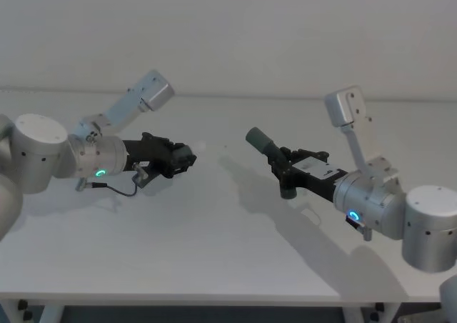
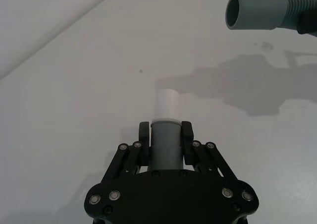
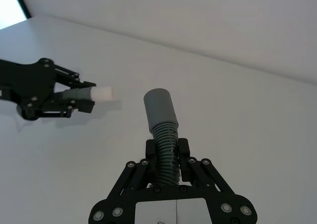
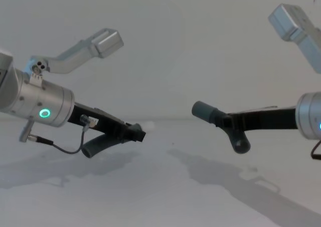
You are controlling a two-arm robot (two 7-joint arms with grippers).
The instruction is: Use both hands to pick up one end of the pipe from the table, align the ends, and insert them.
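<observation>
Bench [image 1: 214, 266]: plain white. Both hose pieces are off it, held in the air over its middle, with their shadows on the surface below.

Left arm [image 1: 43, 158] comes in from the left side and right arm [image 1: 400, 209] from the right. Both point inward toward each other, each with a lit ring on its wrist.

Left tool [image 2: 165, 132]: closed on the left hose piece [image 4: 98, 145]. One finger presses each side of the smooth grey cuff [image 2: 165, 149]. In the chest view the ribbed remainder curves down beneath the tool toward the bench; whether it touches the surface I cannot tell.

Right tool [image 3: 167, 147]: closed on the right hose piece [image 3: 166, 135]. It grips the ribbed section just behind that piece's own cuff. The right cuff [image 3: 159, 105] stands clear ahead of the fingertips. Its open round mouth shows in the left wrist view. In the chest view the ribbed tail bends down below the tool and hangs free.

The two cuffs face each other across an open gap, well apart and not touching. They are not lined up: in the chest view the right cuff sits higher than the front of the left tool.

White tip [image 2: 166, 105]: a short smooth stub sticking out past the left tool's fingertips, pointing toward the right arm's side.
</observation>
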